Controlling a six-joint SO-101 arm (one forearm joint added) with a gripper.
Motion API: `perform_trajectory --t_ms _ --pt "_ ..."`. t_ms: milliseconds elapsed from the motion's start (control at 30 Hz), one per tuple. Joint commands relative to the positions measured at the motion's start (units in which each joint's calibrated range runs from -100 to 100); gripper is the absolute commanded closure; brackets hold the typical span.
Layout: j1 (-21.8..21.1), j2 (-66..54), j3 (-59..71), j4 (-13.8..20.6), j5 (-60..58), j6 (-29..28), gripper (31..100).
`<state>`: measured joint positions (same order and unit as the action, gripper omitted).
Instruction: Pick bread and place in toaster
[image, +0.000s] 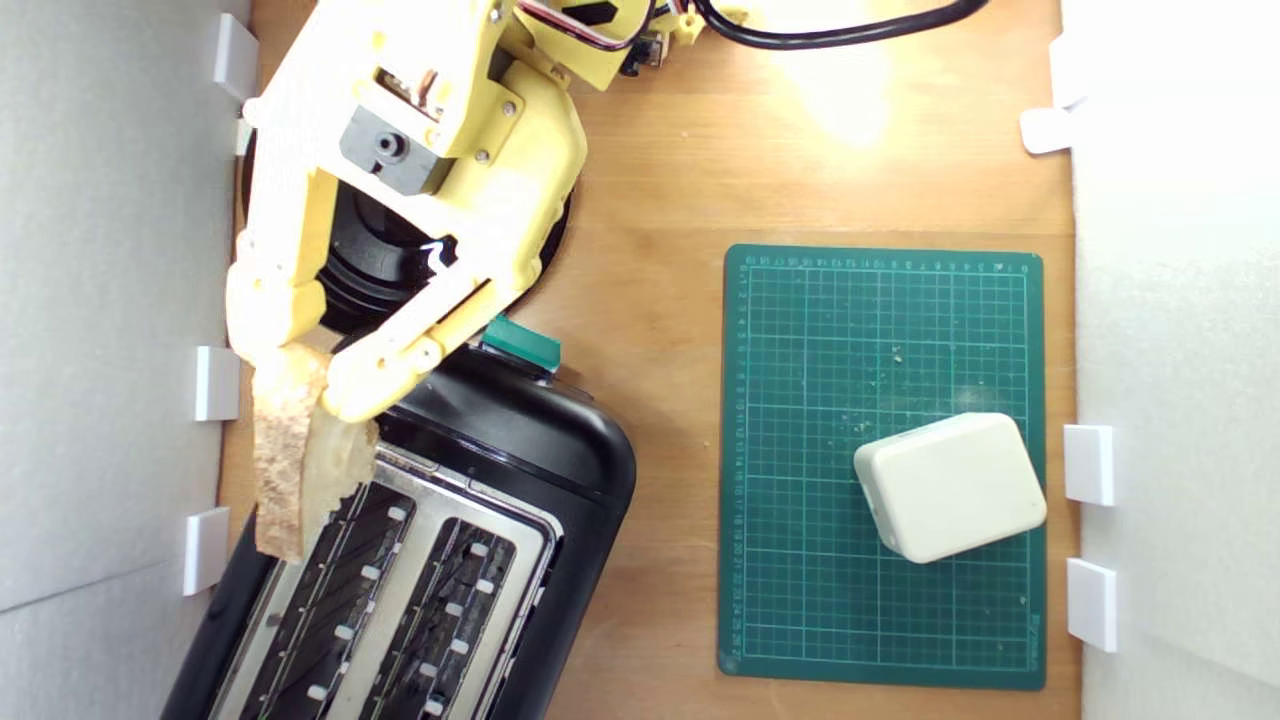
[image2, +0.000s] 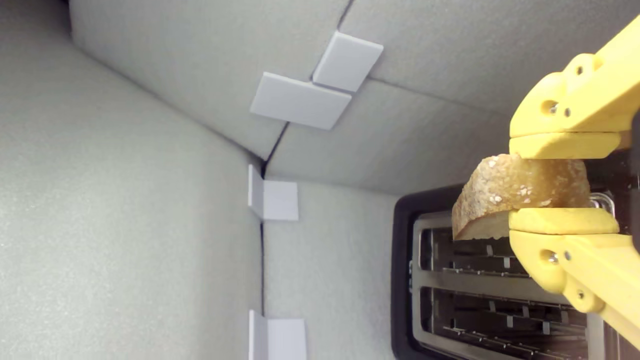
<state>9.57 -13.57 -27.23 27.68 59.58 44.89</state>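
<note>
Bread (image: 295, 455) sits pinched tight in the yellow tool (image: 300, 375) — just above the toaster (image: 480, 520), over its edge.

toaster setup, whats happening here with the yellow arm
The yellow arm's pincer is shut on a slice of bread and holds it over the black toaster, near the slot on the exterior view's left. The bread is not yet in a slot; both slots look empty. Off to the exterior view's right, a cream block sits untouched on a green cutting mat.
</note>
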Motion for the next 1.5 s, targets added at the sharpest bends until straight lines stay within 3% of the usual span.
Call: perform_trajectory --t_ms 0,1467 --pt "0.99 -0.33 -3.32 -0.12 0.24 -0.13 73.9" --pt "0.67 6.74 -3.59 -0.02 -7.61 -1.18 74.0"
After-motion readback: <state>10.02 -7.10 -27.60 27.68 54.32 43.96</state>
